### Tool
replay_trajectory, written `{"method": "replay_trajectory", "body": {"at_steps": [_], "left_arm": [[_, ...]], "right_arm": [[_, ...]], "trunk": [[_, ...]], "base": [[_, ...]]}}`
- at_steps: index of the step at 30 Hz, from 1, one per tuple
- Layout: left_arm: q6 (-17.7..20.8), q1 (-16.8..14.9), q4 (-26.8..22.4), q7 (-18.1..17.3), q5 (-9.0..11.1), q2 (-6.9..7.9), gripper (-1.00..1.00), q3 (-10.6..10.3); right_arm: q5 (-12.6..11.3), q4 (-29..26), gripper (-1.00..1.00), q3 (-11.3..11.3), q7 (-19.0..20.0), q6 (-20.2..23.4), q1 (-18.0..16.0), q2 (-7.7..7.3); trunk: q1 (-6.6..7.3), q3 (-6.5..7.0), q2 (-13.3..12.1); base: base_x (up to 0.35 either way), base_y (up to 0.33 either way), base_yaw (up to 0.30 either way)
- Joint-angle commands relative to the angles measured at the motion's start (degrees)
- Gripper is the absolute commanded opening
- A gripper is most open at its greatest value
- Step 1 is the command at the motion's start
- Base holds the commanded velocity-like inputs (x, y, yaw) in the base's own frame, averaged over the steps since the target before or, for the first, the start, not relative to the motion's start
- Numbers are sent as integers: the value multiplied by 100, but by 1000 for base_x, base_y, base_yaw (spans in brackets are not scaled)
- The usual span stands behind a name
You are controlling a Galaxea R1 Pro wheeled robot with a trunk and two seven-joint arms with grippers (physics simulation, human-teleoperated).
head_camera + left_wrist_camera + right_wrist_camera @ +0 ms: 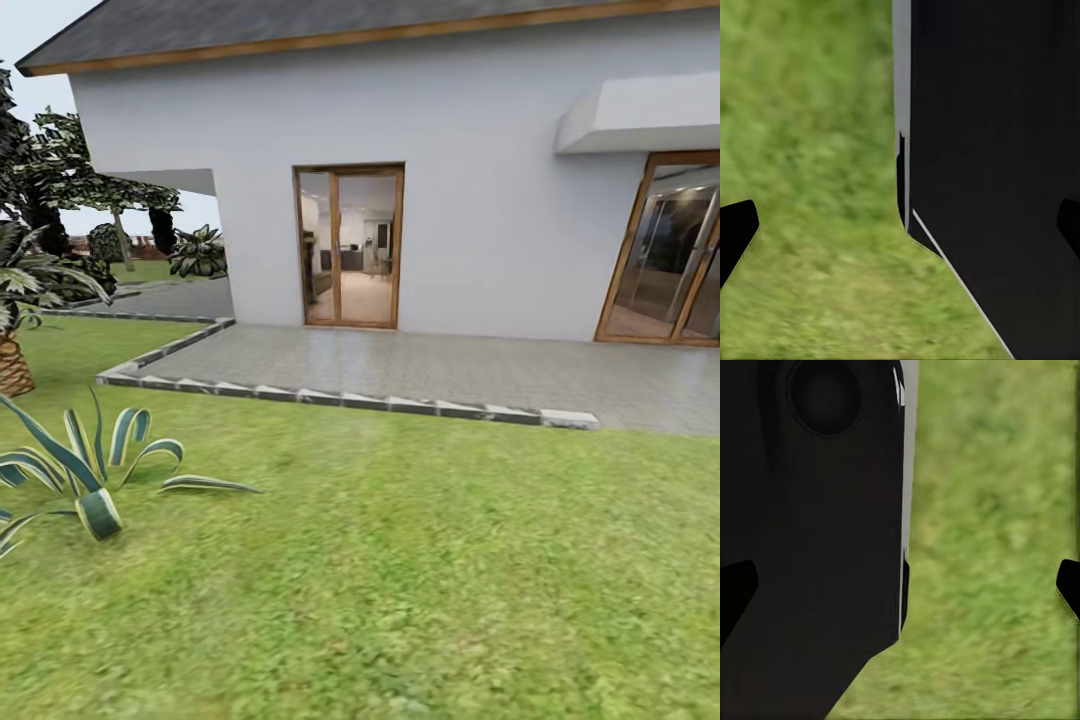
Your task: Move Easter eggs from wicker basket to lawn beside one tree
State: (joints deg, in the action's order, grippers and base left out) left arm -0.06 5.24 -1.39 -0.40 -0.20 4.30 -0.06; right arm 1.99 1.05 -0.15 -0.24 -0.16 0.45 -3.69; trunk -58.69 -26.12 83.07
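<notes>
I saw one lawn spread flat before one white house with two glass doors. Both my grippers, left and right, hung spread apart above grass, holding nothing.

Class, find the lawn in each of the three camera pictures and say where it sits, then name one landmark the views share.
Head view: the lawn spreads across the lower half, below the paved patio.
Left wrist view: the lawn lies beside a dark robot part.
Right wrist view: the lawn lies beside the same kind of dark part.
Shared landmark: the grass itself.
</notes>
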Motion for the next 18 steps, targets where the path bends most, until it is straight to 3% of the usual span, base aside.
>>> {"method": "replay_trajectory", "body": {"at_steps": [1,18], "left_arm": [[-1,3,-11,-4,-4,1,100,-2],[-10,3,-19,-4,2,9,100,6]], "right_arm": [[23,1,100,-1,-2,-2,-1,0],[27,70,100,29,-5,11,-1,-10]], "trunk": [[-4,-3,1],[-4,-3,1]], "base": [[335,0,0],[335,0,0]]}}
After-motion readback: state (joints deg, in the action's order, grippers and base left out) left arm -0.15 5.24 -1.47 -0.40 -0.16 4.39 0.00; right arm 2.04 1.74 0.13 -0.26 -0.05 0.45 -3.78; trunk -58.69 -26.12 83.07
